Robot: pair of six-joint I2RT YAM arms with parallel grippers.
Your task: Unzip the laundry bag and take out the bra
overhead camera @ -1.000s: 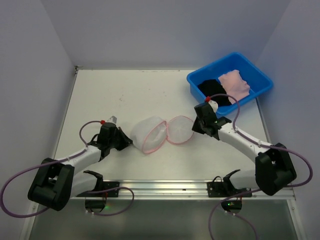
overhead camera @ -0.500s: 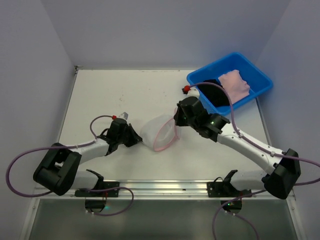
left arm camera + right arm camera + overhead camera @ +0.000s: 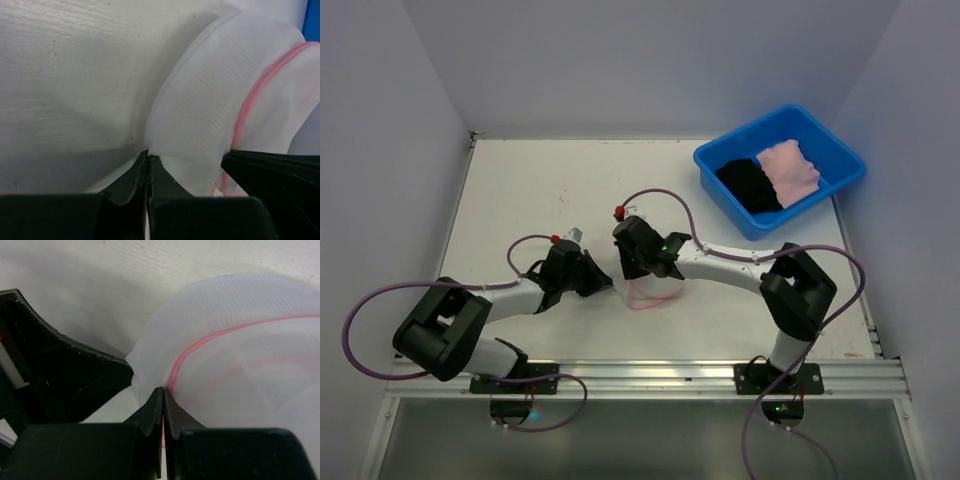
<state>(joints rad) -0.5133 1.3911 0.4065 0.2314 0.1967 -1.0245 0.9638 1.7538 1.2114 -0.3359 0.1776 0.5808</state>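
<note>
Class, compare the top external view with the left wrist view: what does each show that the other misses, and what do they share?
Only the top external view: the left arm and right arm whole, and the blue tub holding a black garment and a pink garment. Only the left wrist view: the left jaws shut on the mesh edge of the laundry bag, its weave visible. Both: that bag's pink trim and the white table.
</note>
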